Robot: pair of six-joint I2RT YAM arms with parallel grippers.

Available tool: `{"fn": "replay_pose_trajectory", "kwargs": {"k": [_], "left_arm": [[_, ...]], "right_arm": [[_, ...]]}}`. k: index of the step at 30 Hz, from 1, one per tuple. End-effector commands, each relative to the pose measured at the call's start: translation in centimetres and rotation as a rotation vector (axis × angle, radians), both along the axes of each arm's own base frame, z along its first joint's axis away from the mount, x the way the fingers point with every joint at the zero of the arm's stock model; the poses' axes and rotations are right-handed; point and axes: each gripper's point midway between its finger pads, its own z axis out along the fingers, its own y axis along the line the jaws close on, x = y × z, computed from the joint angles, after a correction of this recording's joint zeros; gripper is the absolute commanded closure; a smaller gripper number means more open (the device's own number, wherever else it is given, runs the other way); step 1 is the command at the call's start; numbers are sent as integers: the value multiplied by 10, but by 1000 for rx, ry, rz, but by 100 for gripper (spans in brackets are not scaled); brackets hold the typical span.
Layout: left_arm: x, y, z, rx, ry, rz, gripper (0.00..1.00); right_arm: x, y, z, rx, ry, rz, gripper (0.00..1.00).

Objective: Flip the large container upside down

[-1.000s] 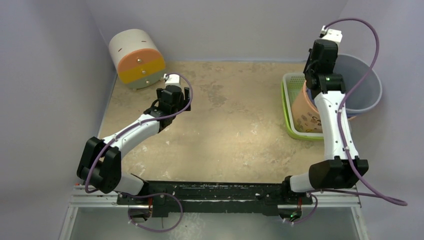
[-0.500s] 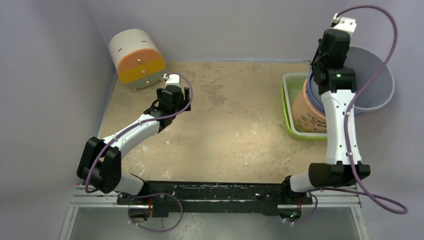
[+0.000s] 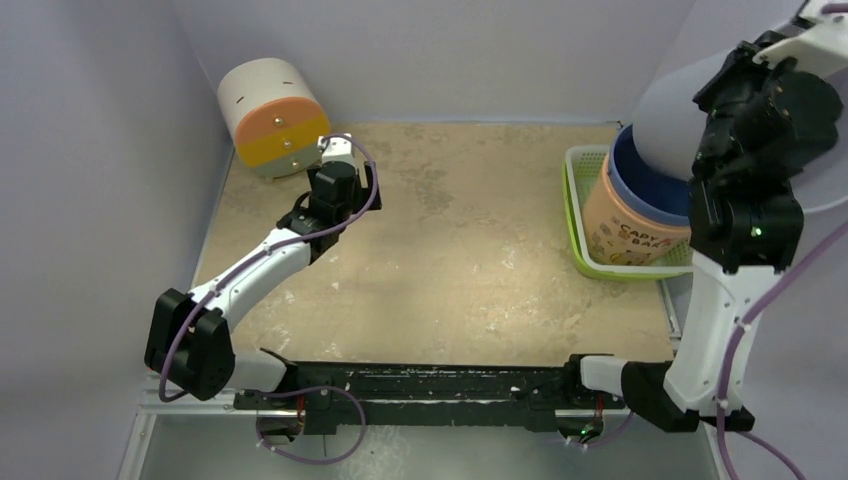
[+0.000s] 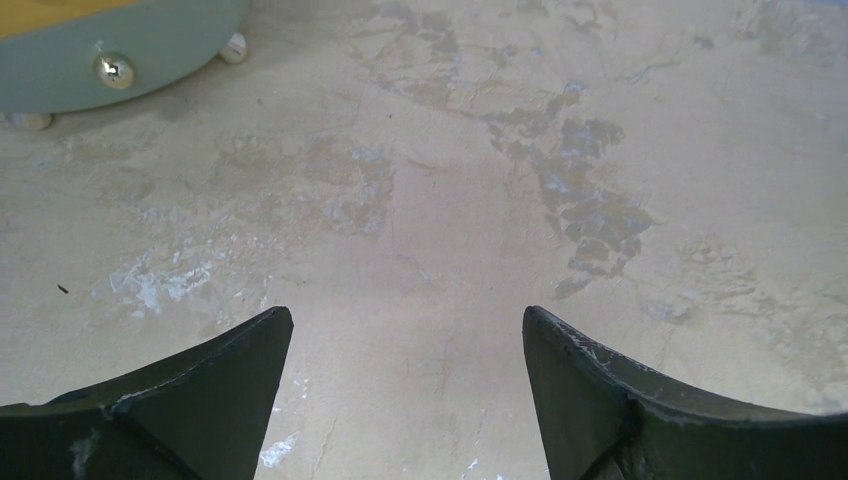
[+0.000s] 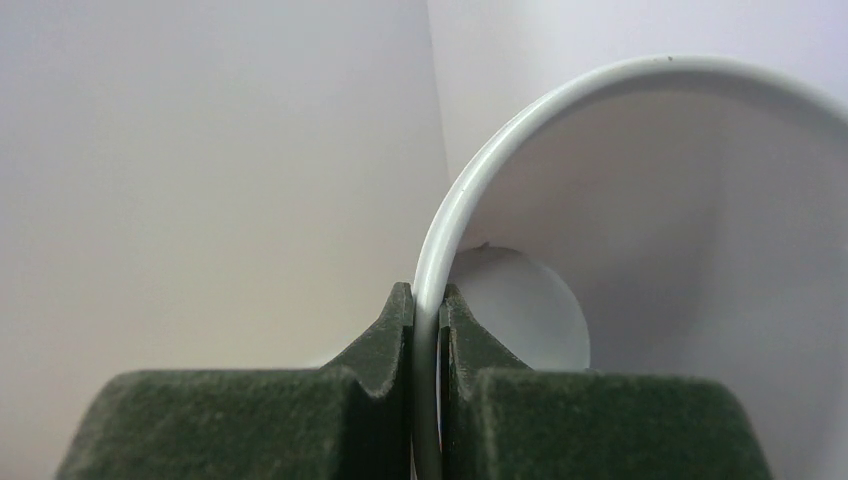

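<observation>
The large container (image 3: pixel 662 100) is a pale grey bucket, held high in the air at the back right and tilted on its side. My right gripper (image 5: pixel 428 300) is shut on its thin rim (image 5: pixel 470 190), one finger outside and one inside; the bucket's round bottom (image 5: pixel 530 310) shows past the fingers. In the top view the right wrist (image 3: pixel 755 110) covers the grip. My left gripper (image 4: pixel 400 320) is open and empty, low over bare table; in the top view it (image 3: pixel 333 190) is at the back left.
A round drawer unit (image 3: pixel 272 115) with orange, yellow and green fronts stands at the back left, close to my left gripper; its green front (image 4: pixel 120 55) shows in the left wrist view. A green basket (image 3: pixel 588 255) at the right holds an orange canister (image 3: pixel 625 228) with a blue top.
My right arm has risen sharply, lifting the grey container out of the orange canister and tilting it toward its side. My left gripper has risen slightly.
</observation>
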Motion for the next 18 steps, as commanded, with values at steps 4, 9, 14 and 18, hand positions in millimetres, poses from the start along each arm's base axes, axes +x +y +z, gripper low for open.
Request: {"fn": "replay_pose_trajectory", "kwargs": {"k": [4, 9, 14, 18], "left_arm": [[-1, -2, 89, -92, -146, 8, 18], [-16, 14, 164, -126, -260, 38, 18], [-39, 31, 223, -150, -365, 56, 18], [-56, 46, 254, -145, -416, 78, 18]], "right_arm": [[-56, 44, 87, -106, -316, 252, 100], [-51, 78, 94, -123, -345, 444, 100], [-32, 126, 88, -136, -322, 710, 100], [-14, 157, 69, -109, -296, 899, 100]]}}
